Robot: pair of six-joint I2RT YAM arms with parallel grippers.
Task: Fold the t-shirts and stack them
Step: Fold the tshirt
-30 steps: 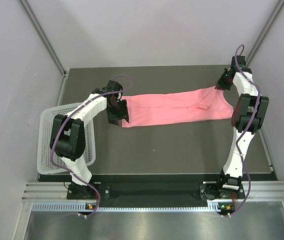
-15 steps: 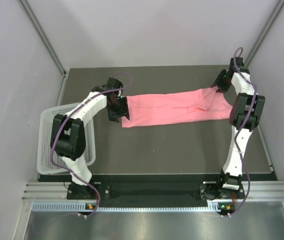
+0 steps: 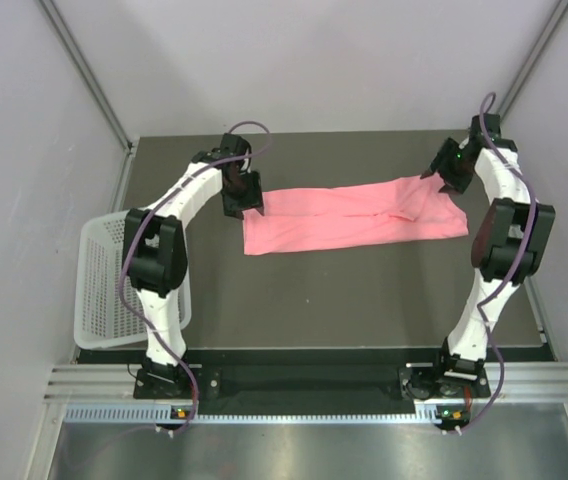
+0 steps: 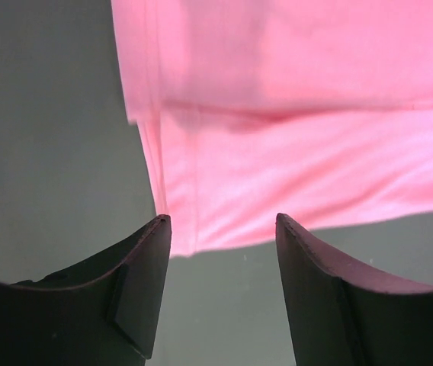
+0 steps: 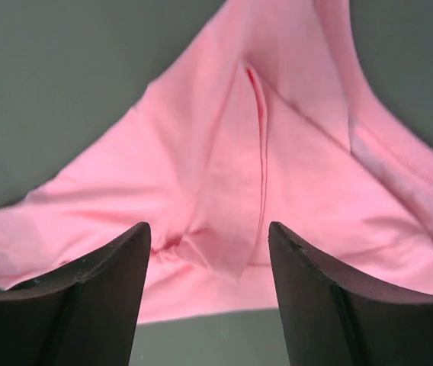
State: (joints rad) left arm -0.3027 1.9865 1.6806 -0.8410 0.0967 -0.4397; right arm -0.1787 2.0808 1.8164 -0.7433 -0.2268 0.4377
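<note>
The salmon-pink t-shirt point(image 3: 354, 215) lies flat on the dark table as a long strip running left to right. My left gripper point(image 3: 243, 198) hovers over the strip's far left corner. It is open, and only bare table and the shirt's hem point(image 4: 293, 114) show between its fingers point(image 4: 222, 221). My right gripper point(image 3: 447, 172) hangs above the far right end, also open. Beneath its jaws point(image 5: 207, 226) the cloth point(image 5: 239, 152) lies in loose folds, and nothing is held.
A white perforated basket point(image 3: 104, 280) sits at the table's left edge, next to the left arm. Grey walls close in the table point(image 3: 364, 300) at the back and on both sides. The right arm's elbow point(image 3: 509, 240) stands just past the shirt's right end.
My right gripper has opened, let go of the shirt's right end and drawn back. The left gripper has moved from the strip's left end toward its far corner.
</note>
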